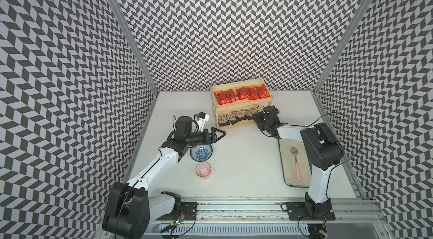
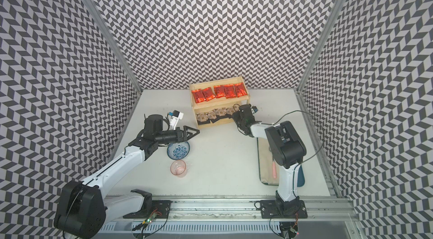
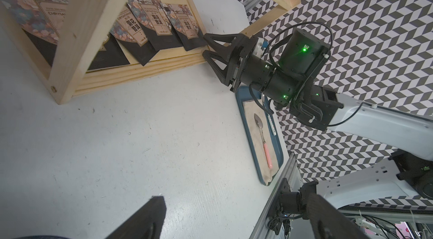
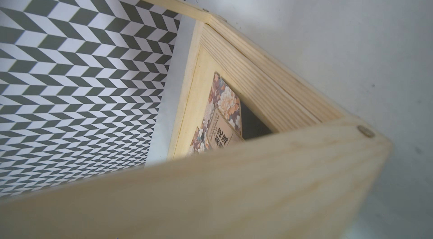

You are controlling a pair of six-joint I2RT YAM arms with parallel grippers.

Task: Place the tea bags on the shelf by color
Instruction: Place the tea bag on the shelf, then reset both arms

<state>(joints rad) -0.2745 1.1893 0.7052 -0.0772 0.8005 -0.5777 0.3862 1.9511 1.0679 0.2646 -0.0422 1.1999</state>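
Both top views: shelf (image 1: 236, 125) at back of bench (image 1: 246, 155); 5 red tea bags (image 1: 241, 93) on upper tier, 4 black tea bags (image 1: 235, 114) on lower. Left hand (image 1: 221, 134) spread wide, empty. Left wrist: right hand (image 3: 204, 45) partly spread at the end of the black row, clamping nothing. Right wrist: shelf post close up, black ones behind.

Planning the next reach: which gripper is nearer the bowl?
Left. The left gripper is right by the bowl, just above it; the right gripper is away at the shelf.

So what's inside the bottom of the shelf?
Black tea bags lie overlapping in a row on the lower board of the shelf. Its post and the overlaps hide parts of them. The right pincer is at the end one.
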